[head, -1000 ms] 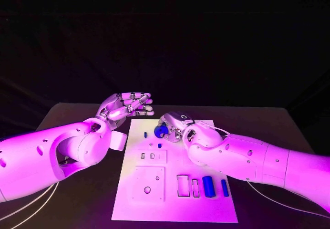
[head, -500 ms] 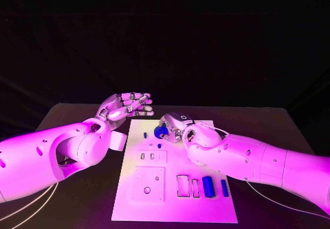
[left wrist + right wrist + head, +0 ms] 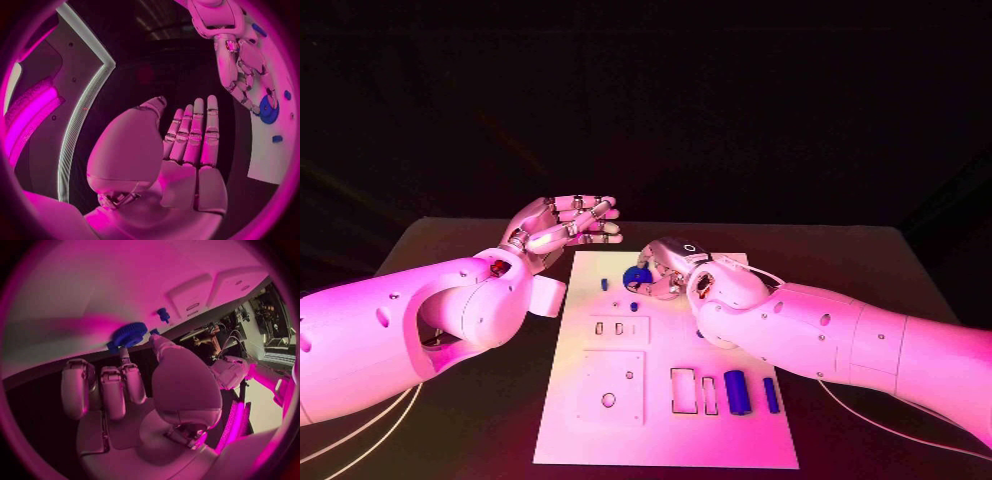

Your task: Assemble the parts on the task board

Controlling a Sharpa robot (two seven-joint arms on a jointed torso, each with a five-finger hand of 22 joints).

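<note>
Right hand pinches a blue gear over the board; seat it squarely, pressing straight down. Left hand waits open, empty.

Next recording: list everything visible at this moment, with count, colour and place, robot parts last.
Black table: one, under everything.
White task board plate: one, middle of the table.
Blue round toothed part: one, far end of the board, at the right hand's fingers.
Small blue pegs: two, near the toothed part.
Blue upright bars: two, near right of the board.
Left hand: silver, raised beyond the board's far left corner, holding nothing.
Right hand: silver, on the toothed part.
</note>
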